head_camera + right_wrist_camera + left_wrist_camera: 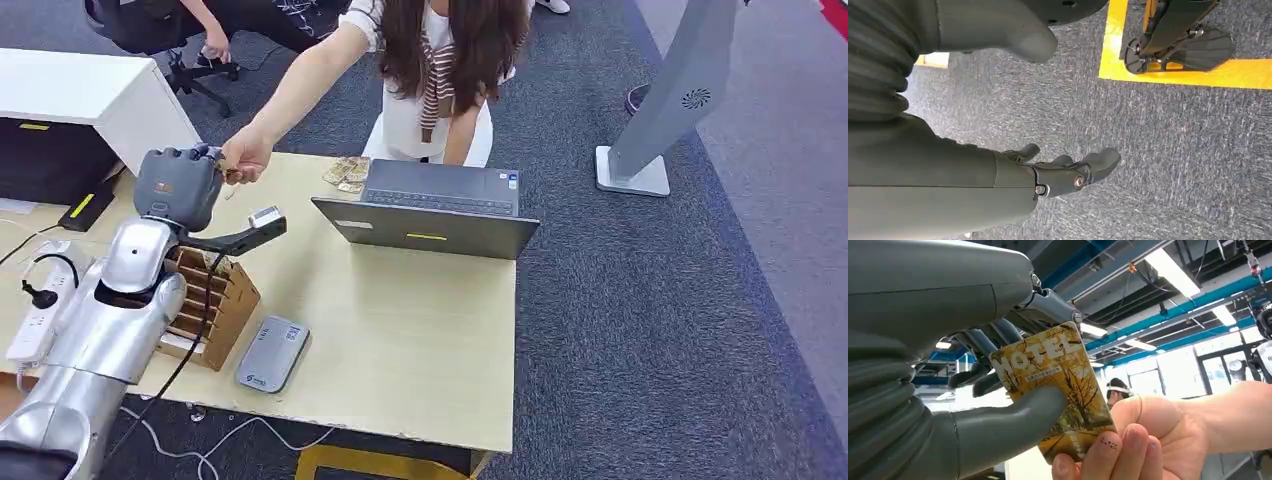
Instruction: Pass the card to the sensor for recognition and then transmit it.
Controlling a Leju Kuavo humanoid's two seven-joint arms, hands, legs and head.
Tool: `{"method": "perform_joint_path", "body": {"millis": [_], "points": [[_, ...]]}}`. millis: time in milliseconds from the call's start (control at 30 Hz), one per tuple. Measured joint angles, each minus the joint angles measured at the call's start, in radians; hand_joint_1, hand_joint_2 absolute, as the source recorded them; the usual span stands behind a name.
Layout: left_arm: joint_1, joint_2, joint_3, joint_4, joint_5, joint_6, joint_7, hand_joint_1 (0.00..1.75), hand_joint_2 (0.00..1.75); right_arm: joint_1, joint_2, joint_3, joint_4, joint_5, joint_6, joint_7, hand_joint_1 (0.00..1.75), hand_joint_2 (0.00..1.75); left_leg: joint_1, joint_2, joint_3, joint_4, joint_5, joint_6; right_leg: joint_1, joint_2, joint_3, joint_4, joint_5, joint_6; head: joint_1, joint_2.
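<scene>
Now left robot hand (973, 405) pinches card (1058, 390); person's hand (1148, 440) grips card's far edge; right robot hand (1058, 170) empty, fingers apart.

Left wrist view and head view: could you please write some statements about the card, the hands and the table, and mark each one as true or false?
1. The left hand holds the card between its thumb and fingers. True.
2. The person's hand also touches the card. True; its fingers grip the card's far end.
3. The card lies flat on the card reader. False; it is held in the air, and the grey card reader lies bare on the table.
4. The laptop is closed. False; its lid stands open.
5. The right hand holds a second card. False; it hangs above the carpet and holds nothing.
</scene>
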Motion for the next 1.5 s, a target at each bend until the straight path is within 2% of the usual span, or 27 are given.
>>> {"method": "perform_joint_path", "body": {"millis": [267, 500, 600, 767, 900, 1033, 1200, 1400, 1500], "points": [[0.025, -0.015, 0.0, 0.005, 0.0, 0.058, 0.004, 0.0, 1.75, 0.0, 0.0, 0.0, 0.0, 0.016, -0.004, 0.003, 0.0, 1.75, 0.0, 0.0, 0.0, 0.0, 0.0, 0.0, 0.0, 0.0, 0.0, 0.0, 0.0, 0.0, 0.0, 0.0], [0.082, -0.04, 0.0, -0.059, 0.006, 0.072, 0.004, 0.0, 1.75, 0.0, 0.0, 0.0, 0.0, 0.018, -0.007, 0.003, 0.0, 1.75, 0.0, 0.0, 0.0, 0.0, 0.0, 0.0, 0.0, 0.0, 0.0, 0.0, 0.0, 0.0, 0.0, 0.0], [0.124, -0.048, 0.0, -0.118, 0.03, 0.103, 0.002, 0.0, 1.75, 0.0, 0.0, -0.004, 0.0, 0.018, -0.012, 0.0, 0.0, 1.75, 0.0, 0.0, 0.0, 0.0, 0.0, 0.0, 0.0, 0.0, 0.0, 0.0, 0.0, 0.0, 0.0, 0.0], [0.265, -0.054, 0.006, -0.261, 0.088, 0.137, -0.021, 0.0, 1.75, 0.001, 0.0, -0.025, 0.0, 0.002, -0.026, -0.009, 0.0, 1.75, 0.0, 0.002, -0.001, 0.0, -0.002, 0.001, 0.0, 0.001, 0.0, 0.0, -0.001, 0.001, 0.0, 0.0], [0.514, -0.027, 0.039, -0.439, 0.116, 0.152, -0.035, 0.0, 1.75, 0.008, 0.0, -0.056, 0.0, -0.026, -0.045, -0.009, 0.0, 1.75, 0.0, 0.008, 0.002, -0.001, -0.006, 0.0, 0.0, 0.008, 0.0, 0.0, -0.003, 0.001, 0.0, 0.0], [0.754, 0.015, 0.127, -0.579, 0.145, 0.169, -0.066, 0.0, 1.75, 0.018, 0.0, -0.084, 0.0, -0.033, -0.055, -0.007, 0.0, 1.75, 0.0, 0.007, 0.002, -0.001, -0.008, 0.0, 0.0, 0.008, 0.0, 0.0, -0.007, 0.0, 0.0, 0.0], [0.949, 0.03, 0.273, -0.678, 0.179, 0.183, -0.113, 0.0, 1.75, 0.018, 0.0, -0.105, 0.0, -0.028, -0.058, -0.006, 0.0, 1.75, 0.001, 0.004, 0.003, -0.001, -0.009, -0.002, 0.0, 0.005, 0.002, 0.0, -0.009, 0.0, 0.0, 0.0], [1.051, 0.008, 0.482, -0.695, 0.178, 0.18, -0.191, 0.0, 1.75, 0.018, 0.0, -0.115, 0.0, -0.002, -0.055, -0.016, 0.0, 1.75, 0.001, 0.001, 0.003, -0.001, -0.009, -0.001, 0.0, 0.001, 0.003, 0.0, -0.009, 0.0, 0.0, 0.0], [1.071, -0.005, 0.546, -0.695, 0.179, 0.18, -0.207, 0.0, 1.75, 0.019, 0.0, -0.116, 0.0, -0.002, -0.055, -0.016, 0.0, 1.75, 0.001, 0.0, 0.003, -0.001, -0.009, -0.001, 0.0, 0.0, 0.004, 0.0, -0.009, 0.0, 0.0, 0.0]]}}
